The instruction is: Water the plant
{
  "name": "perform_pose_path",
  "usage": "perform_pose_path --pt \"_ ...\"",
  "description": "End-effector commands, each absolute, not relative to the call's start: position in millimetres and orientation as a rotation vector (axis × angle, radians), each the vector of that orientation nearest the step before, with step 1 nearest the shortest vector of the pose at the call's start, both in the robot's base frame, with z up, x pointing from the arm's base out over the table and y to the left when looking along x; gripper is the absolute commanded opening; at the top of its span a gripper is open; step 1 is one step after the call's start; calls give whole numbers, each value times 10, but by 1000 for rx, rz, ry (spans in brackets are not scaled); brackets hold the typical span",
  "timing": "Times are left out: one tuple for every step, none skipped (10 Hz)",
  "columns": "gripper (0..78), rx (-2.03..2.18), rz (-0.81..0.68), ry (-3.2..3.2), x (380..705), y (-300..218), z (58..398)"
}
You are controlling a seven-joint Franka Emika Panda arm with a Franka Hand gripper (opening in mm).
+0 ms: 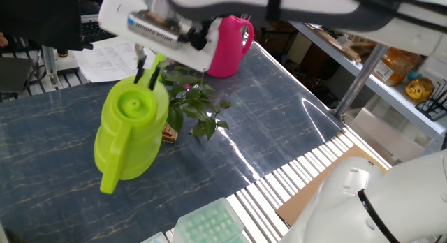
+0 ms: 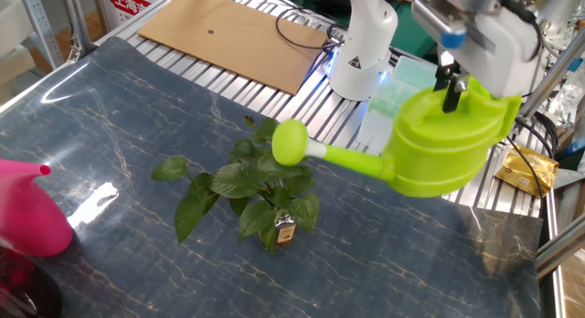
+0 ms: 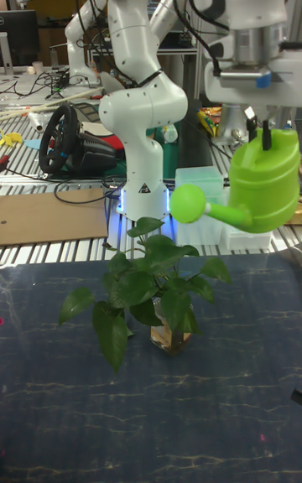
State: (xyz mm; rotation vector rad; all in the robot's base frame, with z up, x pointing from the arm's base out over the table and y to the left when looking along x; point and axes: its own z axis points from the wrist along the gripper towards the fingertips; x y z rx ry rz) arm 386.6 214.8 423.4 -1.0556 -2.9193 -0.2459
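Observation:
The plant [image 2: 249,183], a leafy sprig in a tiny labelled glass bottle [image 2: 284,232], stands on the dark marbled table [image 2: 119,108]; it also shows in one fixed view [image 1: 199,107] and the tall view [image 3: 156,280]. My gripper [image 2: 450,86] is shut on the top handle of a lime green watering can [image 2: 448,146], holding it in the air beside the plant. The can's round spout head [image 2: 291,142] hovers just above the plant's upper leaves. The gripper [image 1: 147,70] and can [image 1: 131,135] partly hide the plant there. In the tall view the gripper [image 3: 257,134] carries the can [image 3: 265,178].
A pink watering can [image 1: 228,43] stands at the table's far corner, also seen at the edge [image 2: 27,216]. The robot base [image 2: 364,46], a cardboard sheet [image 2: 228,33] and a pale green rack [image 1: 209,225] sit beyond the table's edges. Shelving [image 1: 363,54] lines one side.

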Motion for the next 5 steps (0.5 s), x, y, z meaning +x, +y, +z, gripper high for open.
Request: perform_pose_path --pt "12 -1005 -180 -2969 3914 2272 4118" --pt "12 -1001 -182 -2973 3920 2321 4059" --pt "12 -998 -180 -2977 3922 2341 4034" --pt "12 -981 -156 -2997 3923 2396 3956" --pt "12 -961 -160 -3004 3925 2409 3930"
